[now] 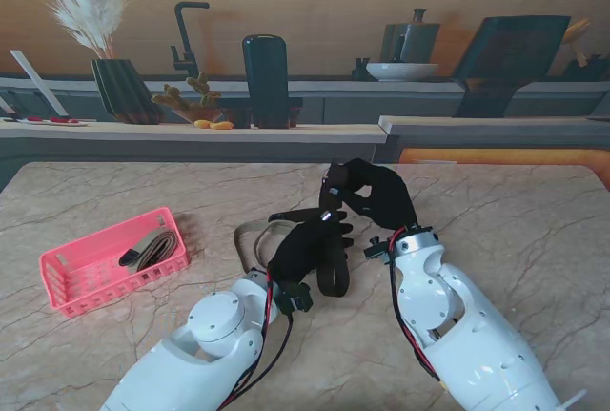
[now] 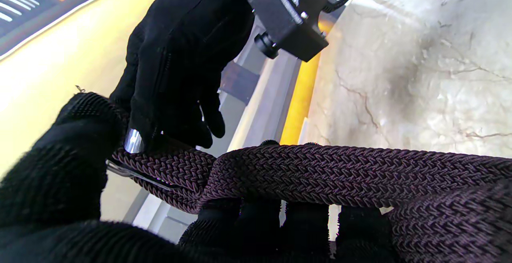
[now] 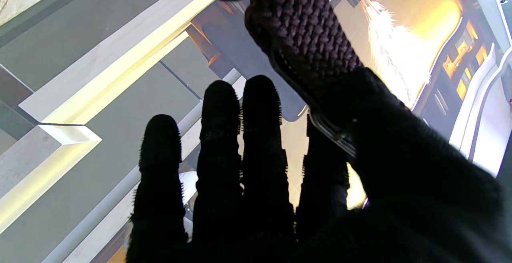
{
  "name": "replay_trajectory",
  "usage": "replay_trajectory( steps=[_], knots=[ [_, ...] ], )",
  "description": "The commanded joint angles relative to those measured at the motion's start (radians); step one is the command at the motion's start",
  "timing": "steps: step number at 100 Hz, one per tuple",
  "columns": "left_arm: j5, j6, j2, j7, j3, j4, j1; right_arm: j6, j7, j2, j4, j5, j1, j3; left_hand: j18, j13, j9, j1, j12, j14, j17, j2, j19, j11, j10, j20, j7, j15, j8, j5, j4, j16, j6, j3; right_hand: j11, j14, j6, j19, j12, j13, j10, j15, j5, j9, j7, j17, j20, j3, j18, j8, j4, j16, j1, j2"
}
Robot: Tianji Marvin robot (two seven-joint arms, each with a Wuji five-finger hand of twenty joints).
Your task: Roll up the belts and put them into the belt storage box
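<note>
A dark braided belt (image 1: pixel 334 276) is held up over the middle of the table between both black-gloved hands. My left hand (image 1: pixel 307 251) is open: in the left wrist view the belt (image 2: pixel 320 175) lies across the fingers (image 2: pixel 260 223) with the thumb (image 2: pixel 60 155) beside it. My right hand (image 1: pixel 376 194) pinches the buckle end (image 2: pixel 134 141) from the far side. In the right wrist view the thumb (image 3: pixel 400 155) presses the belt end (image 3: pixel 304 27). The pink storage box (image 1: pixel 67 276) sits at the left, with a rolled grey belt (image 1: pixel 152 249) in it.
A tan belt (image 1: pixel 250 235) lies looped on the marble table (image 1: pixel 515 230) just left of my left hand. A counter with a plant pot (image 1: pixel 122 89), a dark jug (image 1: pixel 265 77) and bowls runs behind the table's far edge.
</note>
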Motion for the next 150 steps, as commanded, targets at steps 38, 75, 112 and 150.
replay_trajectory(
  steps=[38, 75, 112, 150],
  knots=[
    [-0.139, -0.013, -0.032, 0.065, -0.035, -0.046, 0.006, -0.068, 0.087, 0.029, 0.053, -0.057, -0.009, -0.022, 0.023, 0.055, 0.032, -0.101, -0.022, -0.03, 0.027, 0.011, 0.009, -0.014, -0.007, -0.004, -0.04, -0.001, -0.022, -0.025, -0.049, -0.006, -0.11, -0.014, 0.01, -0.044, -0.167, 0.016, -0.02, -0.025, -0.031, -0.01, 0.091, 0.007, 0.16, -0.016, -0.028, 0.107, -0.019, 0.025, 0.039, -0.033, 0.024, 0.05],
    [-0.183, 0.011, -0.032, 0.055, -0.048, -0.05, 0.006, -0.162, 0.077, 0.057, 0.101, -0.208, 0.023, -0.055, -0.018, 0.166, 0.093, 0.129, 0.007, -0.022, 0.145, -0.03, 0.145, 0.049, -0.022, 0.056, 0.016, 0.102, 0.02, -0.08, -0.001, 0.038, -0.145, 0.055, -0.005, -0.045, -0.167, 0.002, -0.016, -0.018, -0.03, -0.028, 0.094, 0.012, 0.158, -0.01, -0.03, 0.114, -0.015, 0.022, 0.033, -0.039, 0.022, 0.046],
    [-0.199, 0.032, -0.018, -0.021, -0.071, -0.045, 0.006, -0.204, 0.079, 0.096, 0.079, -0.366, 0.017, -0.046, -0.065, 0.283, 0.078, 0.458, 0.058, -0.057, 0.367, 0.036, 0.338, 0.114, -0.063, 0.115, 0.096, 0.255, 0.031, -0.152, 0.055, 0.147, -0.158, 0.206, -0.069, -0.051, -0.128, -0.004, -0.004, -0.027, -0.029, -0.059, 0.033, -0.032, 0.129, -0.001, -0.028, 0.151, -0.025, 0.002, 0.041, -0.048, 0.044, -0.006],
    [0.045, 0.083, -0.015, 0.065, -0.045, -0.035, -0.013, -0.217, 0.157, 0.112, -0.048, -0.384, -0.059, 0.065, -0.073, 0.39, 0.162, 0.692, 0.245, -0.052, 0.453, 0.032, 0.404, 0.198, -0.065, 0.181, 0.345, 0.251, 0.119, -0.072, -0.005, 0.43, -0.128, 0.33, -0.172, -0.036, 0.045, -0.05, -0.04, -0.088, 0.036, -0.152, -0.253, -0.34, -0.225, -0.018, -0.006, 0.184, -0.05, 0.145, 0.125, -0.072, -0.186, -0.049]
  ],
)
